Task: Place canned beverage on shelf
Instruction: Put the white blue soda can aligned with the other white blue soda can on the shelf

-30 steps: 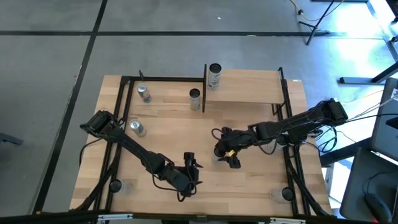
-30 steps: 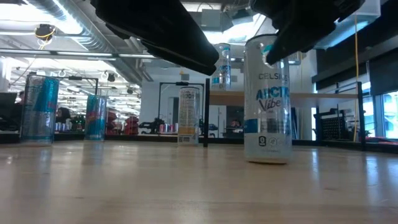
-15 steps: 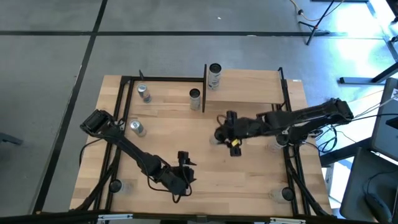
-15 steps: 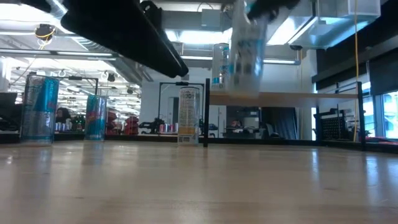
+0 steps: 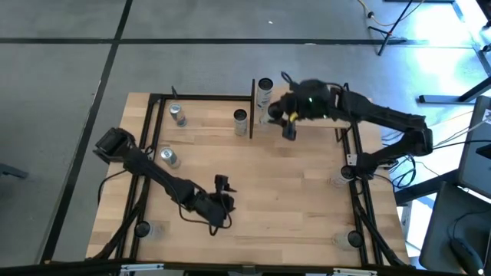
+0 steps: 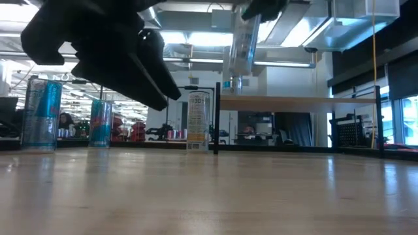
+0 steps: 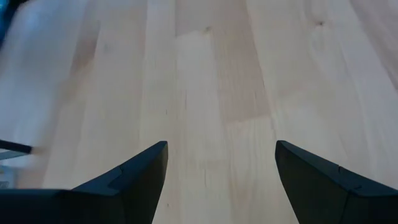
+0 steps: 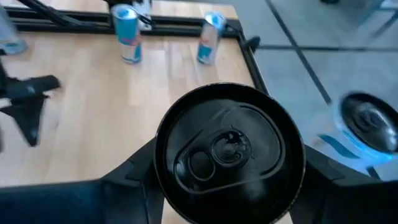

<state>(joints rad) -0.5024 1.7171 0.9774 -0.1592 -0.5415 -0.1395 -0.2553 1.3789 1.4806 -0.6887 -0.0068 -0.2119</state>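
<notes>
A white beverage can with blue lettering [image 6: 245,42] and a black top [image 8: 230,149] hangs high in the air, with my right gripper [image 5: 285,116] shut on it at the left end of the shelf [image 5: 314,103]. The shelf is a raised light-wood board [image 6: 307,101] at the table's far right. A second can [image 5: 265,92] stands upright on its left end. My left gripper [image 5: 222,185] stands open over bare tabletop near the table's middle, nothing between its fingers [image 7: 149,165]. My right gripper pinches the can between its two fingers [image 8: 134,177], one on each side of the wall just below the top rim [image 8: 163,163]. The fingers come slanting down from the table's right side. The can is lifted clear and hangs tilted in the low view.
A pale can [image 5: 240,119] stands on the table beside a black post [image 5: 252,107] at the shelf's left end. Two blue cans [image 5: 178,115] [image 5: 169,157] stand at the far left. Black frame rails [image 5: 153,153] run along the table's edges.
My right gripper has carried the can from the middle of the table up and toward the far edge, to the shelf's left end; the can, upright on the table before, is now lifted clear and tilted. My left gripper has drawn back a little toward the table's left edge, still open.
</notes>
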